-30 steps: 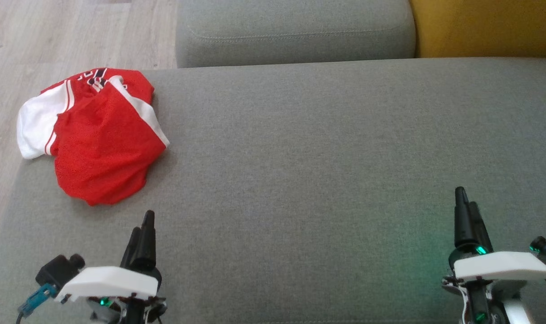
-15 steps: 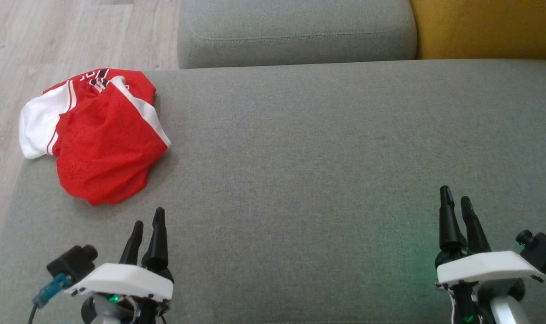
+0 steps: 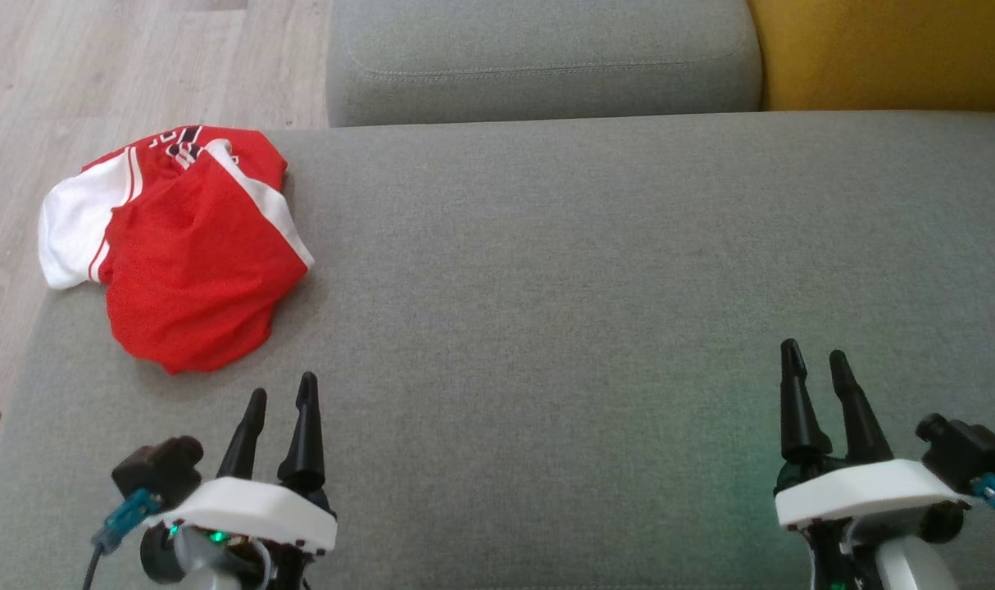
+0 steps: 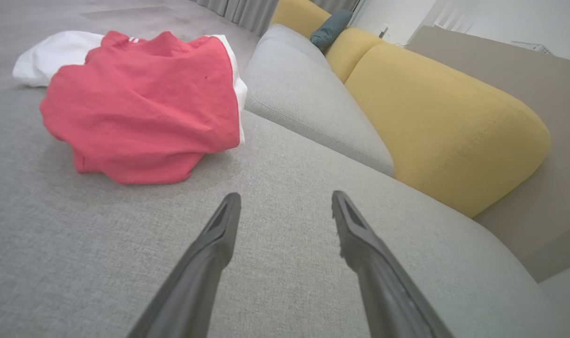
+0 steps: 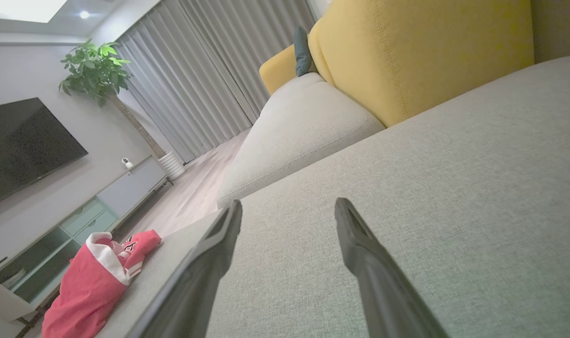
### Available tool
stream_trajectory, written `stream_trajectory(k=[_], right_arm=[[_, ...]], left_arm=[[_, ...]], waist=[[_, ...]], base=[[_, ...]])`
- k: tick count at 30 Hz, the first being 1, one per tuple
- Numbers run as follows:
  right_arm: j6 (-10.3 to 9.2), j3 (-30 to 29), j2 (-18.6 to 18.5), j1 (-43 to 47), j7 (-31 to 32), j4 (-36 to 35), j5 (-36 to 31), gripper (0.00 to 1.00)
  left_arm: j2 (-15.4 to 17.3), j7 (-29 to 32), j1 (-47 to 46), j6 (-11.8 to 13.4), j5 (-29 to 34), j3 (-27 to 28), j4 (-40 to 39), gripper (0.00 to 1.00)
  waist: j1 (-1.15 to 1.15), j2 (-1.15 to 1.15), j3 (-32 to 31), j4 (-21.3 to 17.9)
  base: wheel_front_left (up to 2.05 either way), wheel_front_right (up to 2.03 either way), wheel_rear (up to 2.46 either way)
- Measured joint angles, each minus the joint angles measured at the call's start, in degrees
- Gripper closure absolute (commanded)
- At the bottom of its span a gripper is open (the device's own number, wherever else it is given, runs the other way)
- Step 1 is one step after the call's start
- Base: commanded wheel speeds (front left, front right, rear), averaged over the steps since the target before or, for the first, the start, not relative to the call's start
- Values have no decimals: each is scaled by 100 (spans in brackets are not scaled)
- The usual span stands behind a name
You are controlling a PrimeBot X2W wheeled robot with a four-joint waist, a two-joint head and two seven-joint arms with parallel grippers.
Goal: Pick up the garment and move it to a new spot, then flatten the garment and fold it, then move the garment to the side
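Note:
The garment (image 3: 178,254) is a red and white jersey lying crumpled at the far left corner of the grey seat cushion (image 3: 588,287), part of it hanging over the left edge. It also appears as the garment (image 4: 144,108) in the left wrist view and the garment (image 5: 92,281) at the lower left of the right wrist view. My left gripper (image 3: 282,395) hovers open just in front of it, nothing between its fingers. My right gripper (image 3: 815,358) is open and empty far to the right, over bare cushion.
A second grey cushion (image 3: 538,57) lies behind the seat, with a yellow backrest (image 3: 883,49) at the far right. Wooden floor (image 3: 96,74) borders the seat's left edge. A TV unit (image 5: 78,211) and a plant (image 5: 95,70) stand across the room.
Both grippers have turned about their wrists, so their two fingers now show side by side and spread. The left one has shifted slightly right, the right one slightly left.

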Motion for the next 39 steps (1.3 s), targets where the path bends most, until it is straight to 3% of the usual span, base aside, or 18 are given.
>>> stream_trajectory(k=[16, 39], right_arm=[[0, 216, -3, -23, -260, 259, -1068, 0], [1, 348, -9, -127, -633, 110, -2577, 0]], left_arm=[[9, -289, -59, 97, 1114, -170, -10, 0], [32, -637, -58, 201, 2410, -255, 20, 0]], waist=[[0, 0, 6, 34], [0, 0, -37, 70]], base=[[0, 0, 0], [0, 0, 0]])
